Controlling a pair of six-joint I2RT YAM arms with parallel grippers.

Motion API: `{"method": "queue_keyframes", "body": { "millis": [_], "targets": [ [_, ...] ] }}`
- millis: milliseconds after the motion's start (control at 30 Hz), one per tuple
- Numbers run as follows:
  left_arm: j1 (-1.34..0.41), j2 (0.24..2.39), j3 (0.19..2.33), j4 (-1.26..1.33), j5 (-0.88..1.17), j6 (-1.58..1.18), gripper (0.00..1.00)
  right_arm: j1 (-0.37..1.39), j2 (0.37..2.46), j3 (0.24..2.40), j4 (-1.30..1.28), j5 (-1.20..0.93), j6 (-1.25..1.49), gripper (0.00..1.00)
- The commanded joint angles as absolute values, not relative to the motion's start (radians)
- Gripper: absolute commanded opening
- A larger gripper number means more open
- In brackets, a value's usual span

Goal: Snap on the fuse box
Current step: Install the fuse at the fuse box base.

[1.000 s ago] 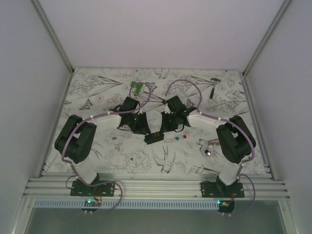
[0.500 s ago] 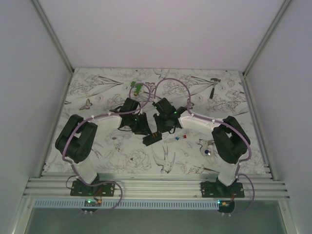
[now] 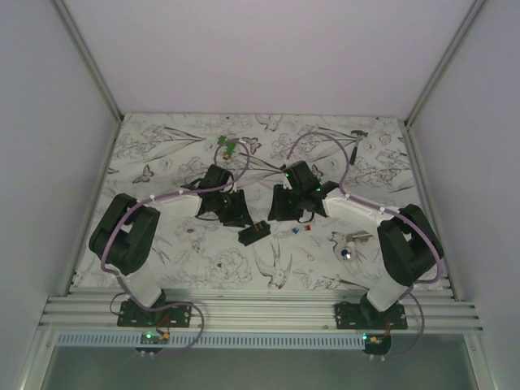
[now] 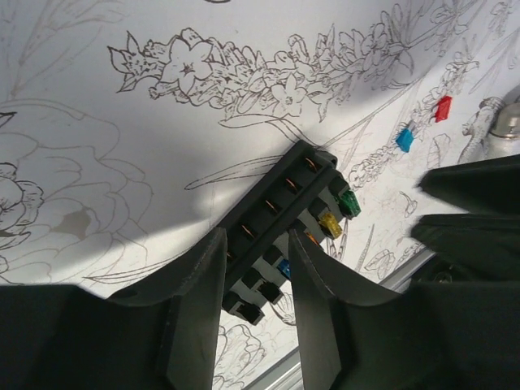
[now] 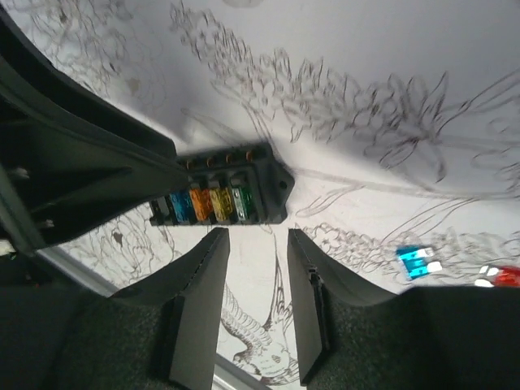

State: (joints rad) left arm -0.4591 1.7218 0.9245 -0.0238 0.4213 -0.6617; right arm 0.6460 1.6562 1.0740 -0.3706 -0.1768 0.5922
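Note:
The fuse box point(image 3: 254, 233) is a small black block lying at an angle on the flower-print table between the two arms. Several coloured fuses sit in its top face point(image 5: 213, 201). My left gripper point(image 4: 256, 240) straddles the box's near end point(image 4: 280, 218), and its fingers point(image 4: 195, 313) are opening. In the top view the left gripper point(image 3: 236, 214) is just left of the box. My right gripper point(image 5: 258, 236) is open and empty, its tips just short of the box's long side. In the top view it point(image 3: 283, 213) hovers right of the box.
A loose blue fuse point(image 5: 414, 262) and a red one point(image 5: 500, 276) lie on the table right of the box, also in the top view point(image 3: 294, 231). A white-silver thing with a blue dot point(image 3: 348, 246) lies further right. A green piece point(image 3: 230, 146) lies at the back.
My right arm swung left over the box, then drew back right. The fuse box turned and shifted slightly. My left arm barely moved.

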Motion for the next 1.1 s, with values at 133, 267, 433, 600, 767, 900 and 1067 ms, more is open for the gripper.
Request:
{"method": "queue_keyframes", "body": {
  "millis": [133, 267, 433, 600, 767, 900, 1067],
  "targets": [
    [-0.472, 1.678, 0.906, -0.041, 0.463, -0.699, 0.43, 0.633, 1.661, 0.954, -0.155, -0.323, 0.76, 0.4],
    [-0.454, 1.606, 0.88, -0.064, 0.429, -0.69, 0.5, 0.633, 1.659, 1.004, -0.244, -0.277, 0.682, 0.4],
    [-0.455, 1.578, 0.911, -0.112, 0.401, -0.645, 0.55, 0.633, 1.671, 0.988, -0.228, -0.291, 0.723, 0.4],
    [-0.461, 1.673, 1.003, -0.112, 0.459, -0.617, 0.55, 0.628, 1.667, 0.931, -0.14, -0.28, 0.814, 0.39],
    [-0.476, 1.745, 1.05, -0.112, 0.492, -0.614, 0.54, 0.612, 1.673, 0.853, -0.021, -0.316, 0.905, 0.33],
    [-0.488, 1.777, 1.063, -0.112, 0.503, -0.617, 0.53, 0.608, 1.692, 0.817, 0.074, -0.361, 0.96, 0.3],
    [-0.492, 1.788, 1.057, -0.112, 0.509, -0.624, 0.49, 0.597, 1.696, 0.789, 0.132, -0.384, 0.986, 0.29]
  ]
}}
